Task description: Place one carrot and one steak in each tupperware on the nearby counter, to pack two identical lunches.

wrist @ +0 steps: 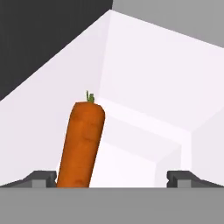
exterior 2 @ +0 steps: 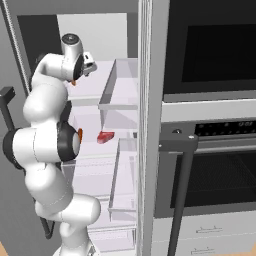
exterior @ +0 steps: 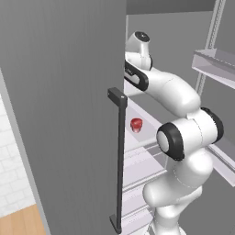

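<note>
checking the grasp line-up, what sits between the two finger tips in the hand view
The carrot stands between the open gripper's tips, close beside the left one; the stretch toward the right tip is bare white fridge shelf.

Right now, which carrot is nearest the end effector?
The upper-shelf carrot, right at the open end effector. The other carrot sits one shelf lower, near the steak, partly hidden by the arm.

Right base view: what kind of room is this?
Most likely a kitchen: a built-in oven with a bar handle stands beside an open fridge whose white shelves hold a steak and a carrot.
</note>
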Robot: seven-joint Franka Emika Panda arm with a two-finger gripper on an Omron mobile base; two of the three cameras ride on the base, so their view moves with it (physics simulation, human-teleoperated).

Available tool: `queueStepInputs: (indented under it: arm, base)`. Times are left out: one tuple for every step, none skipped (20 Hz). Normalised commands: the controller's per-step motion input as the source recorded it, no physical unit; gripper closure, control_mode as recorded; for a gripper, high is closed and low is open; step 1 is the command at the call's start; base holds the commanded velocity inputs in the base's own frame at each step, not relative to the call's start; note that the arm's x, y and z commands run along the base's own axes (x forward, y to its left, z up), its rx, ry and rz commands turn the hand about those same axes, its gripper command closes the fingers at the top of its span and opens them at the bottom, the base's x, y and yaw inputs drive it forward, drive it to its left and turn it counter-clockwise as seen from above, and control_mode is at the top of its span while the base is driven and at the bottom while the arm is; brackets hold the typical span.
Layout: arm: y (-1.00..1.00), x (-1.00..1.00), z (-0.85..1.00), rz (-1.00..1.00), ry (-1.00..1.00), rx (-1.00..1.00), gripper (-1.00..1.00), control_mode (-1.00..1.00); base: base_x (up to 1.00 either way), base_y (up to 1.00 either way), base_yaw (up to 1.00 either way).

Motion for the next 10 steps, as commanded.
queueStepInputs:
  arm:
    - [0.00,0.44,-0.16,0.01,0.00,0.00,-1.00,-1.00]
    - [0.00,0.34,-0.24,0.01,0.02,0.00,-1.00,-1.00]
    - [0.03,0.19,-0.36,0.02,0.04,0.00,-1.00,-1.00]
    - [0.01,0.00,-0.51,0.01,0.03,0.00,-1.00,-1.00]
    - [0.03,0.00,-0.54,0.01,0.03,0.00,-1.00,-1.00]
    - [0.06,0.00,-0.55,0.03,0.03,0.00,-1.00,-1.00]
    - [0.08,0.00,-0.67,0.03,0.05,-0.01,-1.00,-1.00]
    - [0.11,0.00,-0.35,0.02,0.03,-0.03,-1.00,-1.00]
    - [0.10,0.00,-0.36,0.02,0.05,-0.03,-1.00,-1.00]
    - [0.06,0.00,-0.67,0.01,0.05,-0.05,-1.00,-1.00]
  base:
    - [0.00,0.00,0.00]
    - [0.00,0.00,0.00]
    - [0.00,0.00,0.00]
    - [0.00,0.00,0.00]
    - [0.00,0.00,0.00]
    - [0.00,0.00,0.00]
    - [0.00,0.00,0.00]
    - [0.00,0.00,0.00]
    - [0.00,0.00,0.00]
    - [0.00,0.00,0.00]
